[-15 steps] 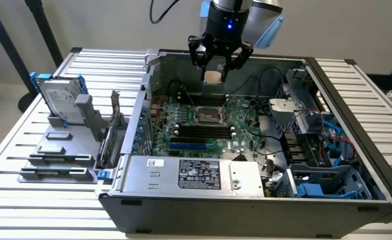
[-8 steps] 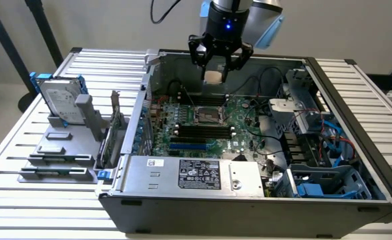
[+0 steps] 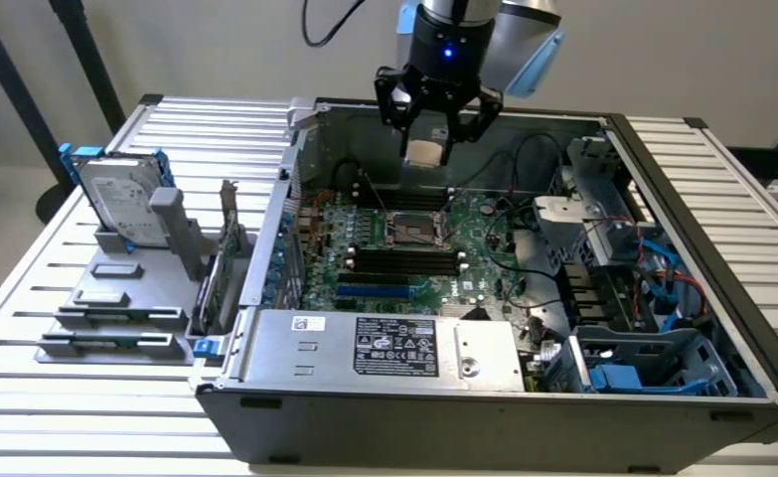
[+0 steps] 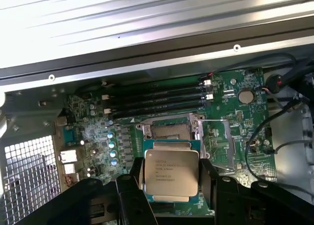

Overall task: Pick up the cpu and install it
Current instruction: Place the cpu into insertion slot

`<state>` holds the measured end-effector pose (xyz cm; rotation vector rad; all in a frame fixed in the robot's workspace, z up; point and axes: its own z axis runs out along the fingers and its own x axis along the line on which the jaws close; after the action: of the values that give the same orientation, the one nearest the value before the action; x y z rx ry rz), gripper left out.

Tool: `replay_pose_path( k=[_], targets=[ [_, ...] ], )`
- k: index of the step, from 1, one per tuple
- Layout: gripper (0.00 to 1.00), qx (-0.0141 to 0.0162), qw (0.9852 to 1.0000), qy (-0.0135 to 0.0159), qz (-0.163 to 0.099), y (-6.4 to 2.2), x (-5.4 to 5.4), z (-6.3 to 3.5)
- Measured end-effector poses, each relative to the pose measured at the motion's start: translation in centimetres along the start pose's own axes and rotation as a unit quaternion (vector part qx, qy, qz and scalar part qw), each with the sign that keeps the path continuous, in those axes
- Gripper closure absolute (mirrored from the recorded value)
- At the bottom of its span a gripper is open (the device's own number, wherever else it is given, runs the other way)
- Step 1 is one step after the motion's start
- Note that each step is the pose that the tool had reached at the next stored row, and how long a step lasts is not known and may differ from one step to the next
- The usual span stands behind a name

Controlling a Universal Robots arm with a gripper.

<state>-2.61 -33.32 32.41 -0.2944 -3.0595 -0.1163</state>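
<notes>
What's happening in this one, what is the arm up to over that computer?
The arm's gripper is clamped on the cpu, holding it by its edges in the air above the open computer case. The chip hangs over the motherboard, close to the socket, which stands open and looks empty, so it is not yet seated. On the exterior view's left, a hard drive stands upright in a grey holder beside the case.

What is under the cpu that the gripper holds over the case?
Below the cpu, clamped in the gripper, lies the green motherboard with its open socket. The cpu and the fingers cover the stretch of board right beneath them.
</notes>
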Motion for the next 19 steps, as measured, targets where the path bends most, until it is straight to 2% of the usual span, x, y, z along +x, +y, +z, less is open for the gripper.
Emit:
replay_pose_path(
  k=[5, 10, 14, 19],
  targets=[
    [0.45, -0.0025, 0.9993, -0.0025, 0.037, 0.00, 0.00, 0.04],
    [0.45, -0.0051, 0.9972, -0.0049, 0.075, -0.01, -0.01, 0.10],
    [0.45, -0.0070, 0.9942, -0.0069, 0.107, -0.01, -0.01, 0.16],
    [0.45, -0.0096, 0.9891, -0.0095, 0.147, -0.02, -0.01, 0.25]
  ],
)
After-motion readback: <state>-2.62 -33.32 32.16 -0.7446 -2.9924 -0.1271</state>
